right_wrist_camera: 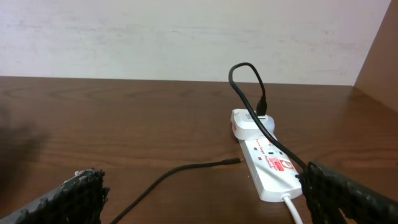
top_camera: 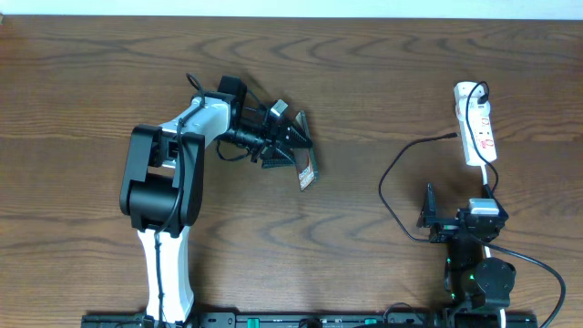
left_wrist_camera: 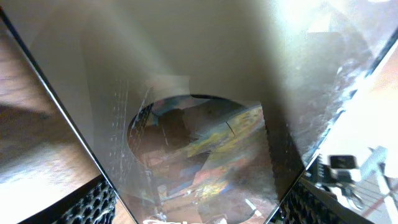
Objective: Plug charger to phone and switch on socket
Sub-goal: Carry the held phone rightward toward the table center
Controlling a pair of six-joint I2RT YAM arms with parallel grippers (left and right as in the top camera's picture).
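Observation:
The phone fills the left wrist view, its glossy face showing a dark oval patch. Its two long edges lie against the mesh pads of my left gripper, which is shut on it. From overhead, the left gripper holds the phone tilted above the table's middle. The white socket lies at the far right with the charger's black plug in its far end. The charger cable loops left, and its connector tip rests on the table beside the socket. My right gripper stands open just short of the socket, holding nothing.
A white lead runs from the socket's near end toward the right arm. The left arm's white and black body covers the near left of the wooden table. A pale wall borders the far edge.

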